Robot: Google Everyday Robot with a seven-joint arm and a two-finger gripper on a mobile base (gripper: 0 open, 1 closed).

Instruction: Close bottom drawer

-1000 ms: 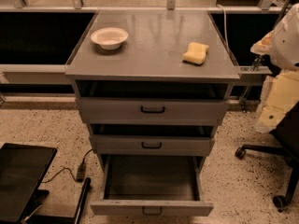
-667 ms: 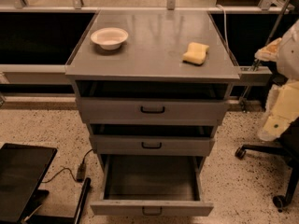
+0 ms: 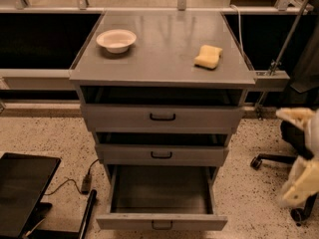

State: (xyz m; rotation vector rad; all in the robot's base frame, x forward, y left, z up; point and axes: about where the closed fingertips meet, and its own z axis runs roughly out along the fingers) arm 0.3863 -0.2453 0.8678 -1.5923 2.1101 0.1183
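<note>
The bottom drawer [image 3: 160,199] is pulled far out at the foot of the grey cabinet, its deep box bare. On the desk [image 3: 159,51] a white bowl [image 3: 116,40] sits at the left and a yellow sponge [image 3: 208,57] at the right. The claw [image 3: 300,180] hangs right of the cabinet, beside a chair's wheeled base [image 3: 271,159] and well apart from the drawer; it is open.

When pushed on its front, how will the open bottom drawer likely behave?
The bottom drawer looks bare inside, so it is probably light. Its flat metal front should stay stiff and likely slide straight in. The gripper hangs at the right, apart from it.
</note>
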